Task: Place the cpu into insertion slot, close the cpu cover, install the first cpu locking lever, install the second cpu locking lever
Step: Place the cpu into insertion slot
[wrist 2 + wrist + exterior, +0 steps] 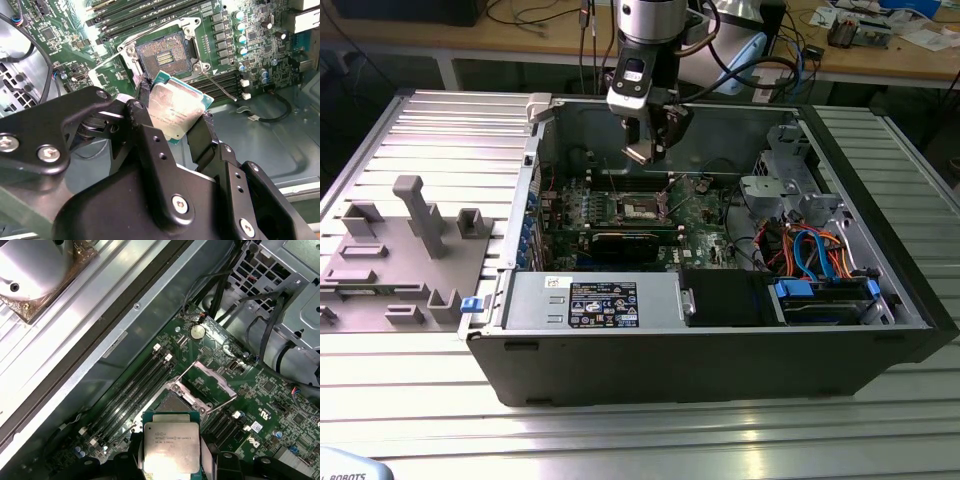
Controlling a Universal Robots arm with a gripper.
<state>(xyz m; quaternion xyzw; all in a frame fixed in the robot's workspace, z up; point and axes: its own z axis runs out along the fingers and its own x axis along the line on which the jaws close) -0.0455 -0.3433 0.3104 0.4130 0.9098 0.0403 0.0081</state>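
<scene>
i count one cpu, one insertion slot and one cpu cover — plus two thin wire levers. there is one green motherboard, one computer case and one round coin cell. also one grey fixture block and one ribbed metal table — and my one pincer has two fingers.

In the exterior view the arm drops almost straight down, its silvery wrist segment upright above the dark gripper, which points downward at a slight tilt. In the second wrist view the black fingers stand one on each side of the cpu and press on its opposite edges (its metal face is turned toward that camera); the jaws are closed to the cpu's width; bolted linkage bars spread behind them.
</scene>
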